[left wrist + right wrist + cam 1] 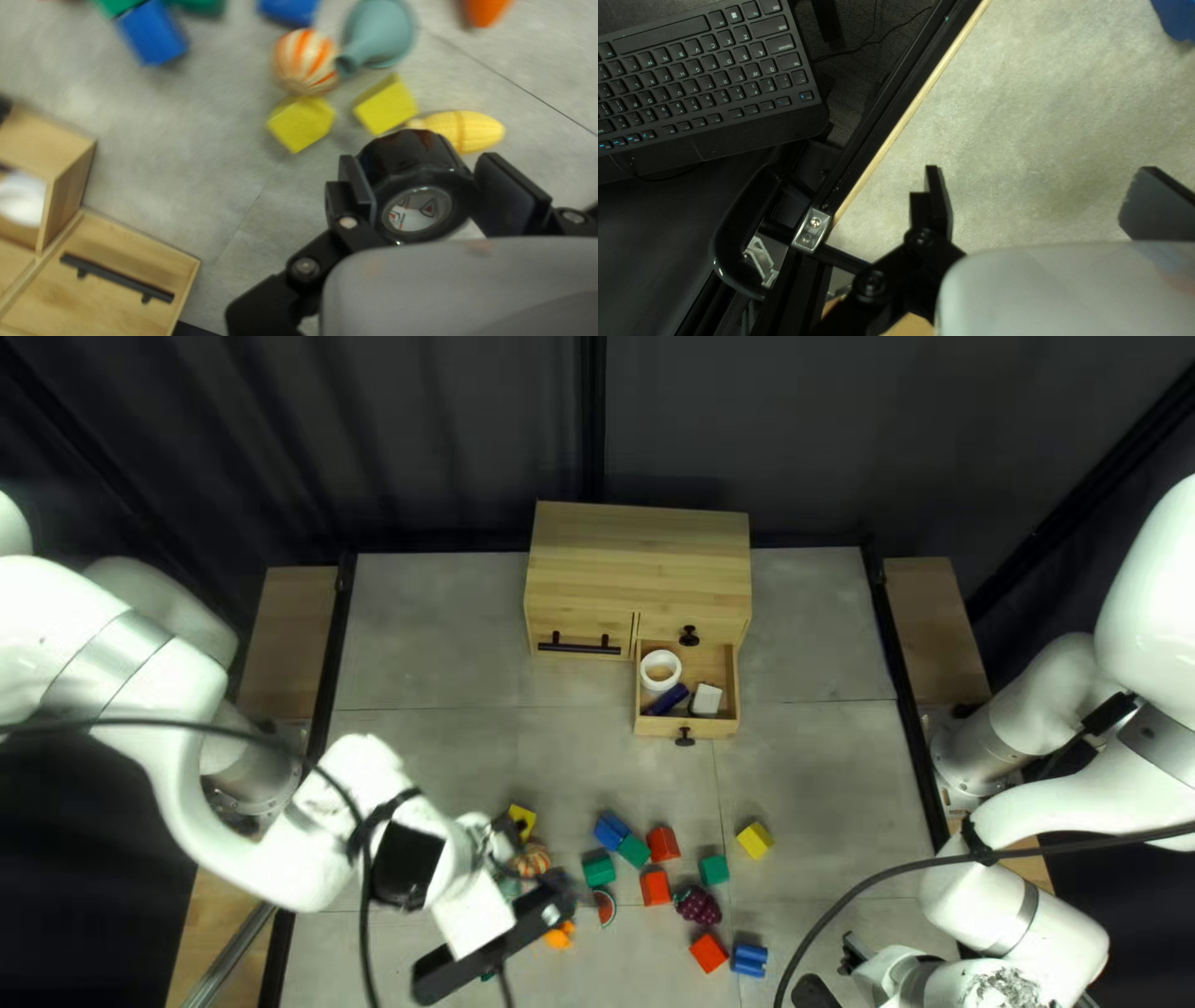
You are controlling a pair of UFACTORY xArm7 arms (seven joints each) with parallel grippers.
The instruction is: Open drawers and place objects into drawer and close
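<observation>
Drawer [716,727], open right of frame centre, has three objects [706,698]; left gripper [420,165] holds black roll [405,152], right gripper [1041,180] is wide; closing remains.

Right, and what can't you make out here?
Top left view: whatever lies behind the long-handled front, which hides it.
Left wrist view: the orange thing, cut off by the edge; the label on the black round thing, blurred.
Right wrist view: the blue thing, cut off by the edge.

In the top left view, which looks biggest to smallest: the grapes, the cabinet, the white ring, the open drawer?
1. Cabinet
2. Open drawer
3. White ring and grapes: too alike to rank
</observation>
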